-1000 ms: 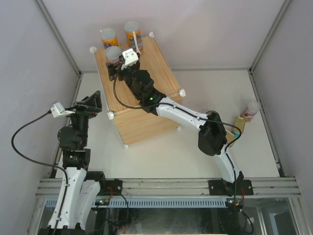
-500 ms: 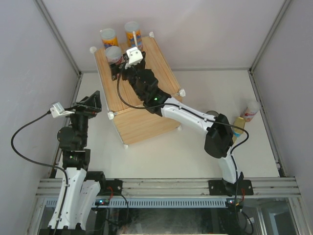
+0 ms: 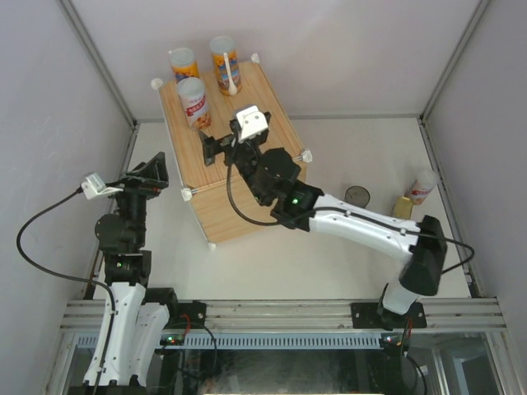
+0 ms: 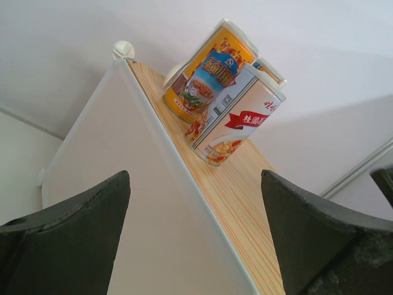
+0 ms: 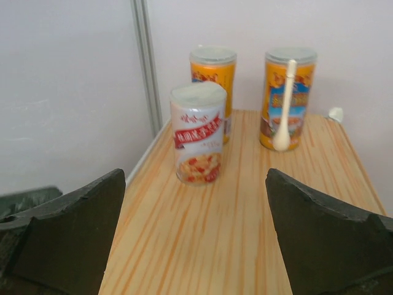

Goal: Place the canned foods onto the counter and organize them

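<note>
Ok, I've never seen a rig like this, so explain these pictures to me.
Two robot arms are bolted at the edge of a table. One picture looks down from above; the other two come from wrist cameras, so the dark shapes at the bottom are each arm's own fingers. The right fingers stand open above the wooden counter, facing three tall cans. The left fingers are open beside the counter. Neither holds anything. On the table stand more cans.

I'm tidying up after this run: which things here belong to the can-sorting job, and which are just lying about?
Job: counter; on it, white-red can, left orange can, right orange can; on the table, dark can, pale-lidded can, gold tin.
Not the job: mounting rail, enclosure walls.
</note>
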`<state>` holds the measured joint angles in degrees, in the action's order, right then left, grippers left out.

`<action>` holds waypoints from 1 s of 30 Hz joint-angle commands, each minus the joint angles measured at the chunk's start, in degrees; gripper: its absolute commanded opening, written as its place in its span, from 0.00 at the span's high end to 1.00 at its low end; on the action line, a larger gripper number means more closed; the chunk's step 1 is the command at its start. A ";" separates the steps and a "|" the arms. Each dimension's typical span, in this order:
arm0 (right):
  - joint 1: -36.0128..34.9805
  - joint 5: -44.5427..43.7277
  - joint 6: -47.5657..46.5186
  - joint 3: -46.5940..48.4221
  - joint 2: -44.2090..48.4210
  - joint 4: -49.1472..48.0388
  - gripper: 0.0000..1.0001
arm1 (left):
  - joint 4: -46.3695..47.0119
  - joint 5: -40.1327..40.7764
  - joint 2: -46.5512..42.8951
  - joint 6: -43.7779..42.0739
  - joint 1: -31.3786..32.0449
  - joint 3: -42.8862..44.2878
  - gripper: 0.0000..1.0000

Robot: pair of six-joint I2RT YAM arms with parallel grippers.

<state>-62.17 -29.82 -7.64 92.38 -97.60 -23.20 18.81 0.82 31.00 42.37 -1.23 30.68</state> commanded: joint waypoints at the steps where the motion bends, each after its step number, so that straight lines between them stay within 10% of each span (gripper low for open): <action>1: -1.06 -6.98 0.36 -8.18 11.01 0.50 0.05 | 2.37 -0.65 0.07 0.68 -0.75 -0.50 0.09; 11: 5.38 -20.66 12.25 -26.46 33.64 15.10 0.06 | 2.90 -0.57 1.60 1.31 -0.80 -0.86 0.09; 30: 52.00 -13.18 43.50 -45.66 46.54 46.16 0.01 | 3.62 -1.85 2.13 2.83 -0.85 -0.98 0.09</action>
<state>-15.59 -45.65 29.95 47.48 -50.59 18.81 19.22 0.60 33.01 43.97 -1.54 30.68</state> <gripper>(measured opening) 0.990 0.910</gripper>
